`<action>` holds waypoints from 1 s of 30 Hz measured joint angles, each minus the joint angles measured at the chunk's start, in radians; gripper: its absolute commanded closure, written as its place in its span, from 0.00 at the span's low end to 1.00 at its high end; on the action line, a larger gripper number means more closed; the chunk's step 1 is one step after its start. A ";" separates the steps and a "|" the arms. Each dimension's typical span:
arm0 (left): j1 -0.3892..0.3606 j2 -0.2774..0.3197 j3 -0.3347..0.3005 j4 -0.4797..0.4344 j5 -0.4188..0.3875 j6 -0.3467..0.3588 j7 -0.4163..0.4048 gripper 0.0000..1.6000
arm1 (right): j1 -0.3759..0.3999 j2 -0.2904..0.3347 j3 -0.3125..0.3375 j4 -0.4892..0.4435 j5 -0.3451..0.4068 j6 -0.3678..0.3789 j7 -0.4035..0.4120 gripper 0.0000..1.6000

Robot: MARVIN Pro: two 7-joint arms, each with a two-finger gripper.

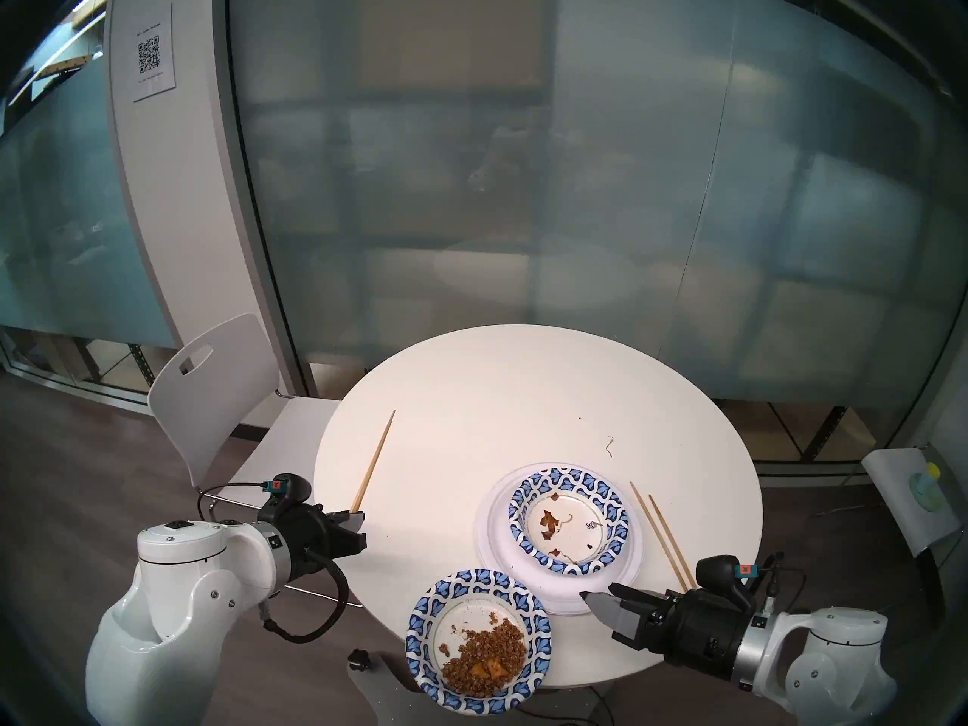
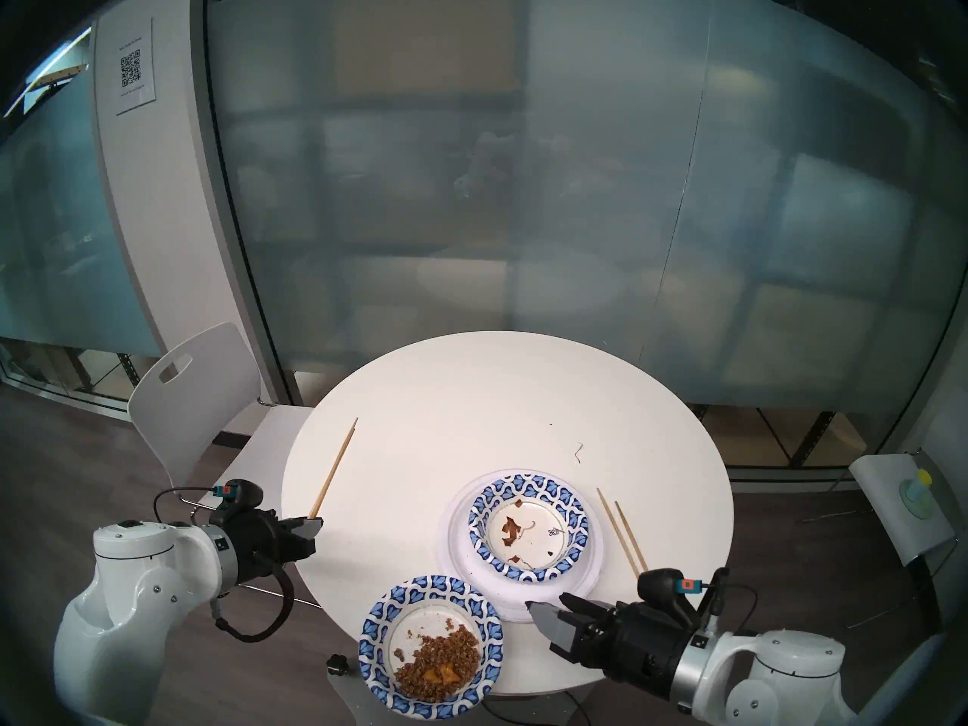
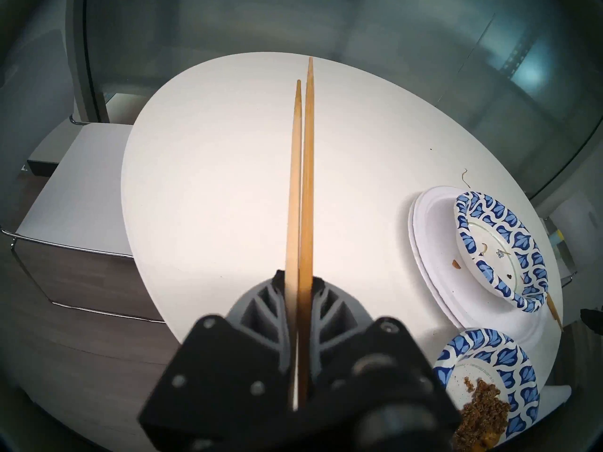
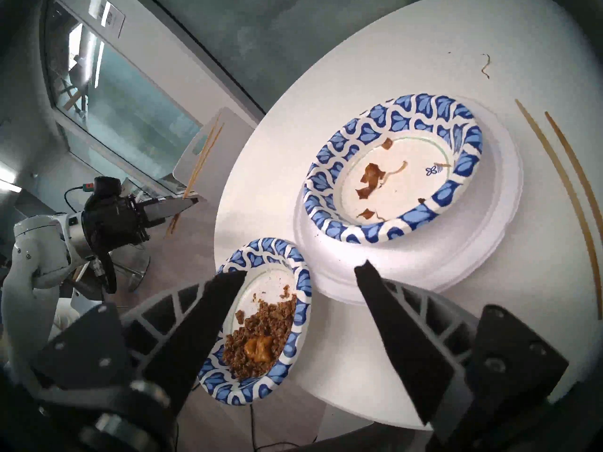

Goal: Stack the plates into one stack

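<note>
The round white desk (image 1: 471, 395) carries everything, and most of the pile is already built on its right half: two large white paper plates (image 1: 497, 547), one nested on the other, with a smaller blue-patterned bowl-plate (image 1: 568, 518) holding a few brown scraps seated on top. The last dish, a second blue-patterned plate (image 1: 479, 638) with a heap of brown food leftovers (image 1: 484, 657), sits apart at the near edge of the desk, overhanging it and just beside the stack's near rim — the one piece not yet stacked. The right hand (image 1: 602, 604) hangs low between that plate and the stack, its jaws parted and holding nothing; in the right wrist view the soiled plate lies between its fingertips (image 4: 228, 281). The left hand (image 1: 356, 526) is off the desk's left edge, clenched on a pair of wooden chopsticks (image 3: 301, 197) that point out over the desk. A second pair of chopsticks (image 1: 662, 533) lies loose to the right of the stack. The step in hand looks like the approach to the final plate. The next move likely calls for a pinch on its rim and a level lift — tilting would spill the food — before setting it into the patterned plate on top.
</note>
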 measured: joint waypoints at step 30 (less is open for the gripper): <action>0.007 0.001 0.030 -0.014 0.054 -0.002 0.003 1.00 | -0.081 -0.036 -0.107 0.062 -0.085 -0.124 0.031 0.20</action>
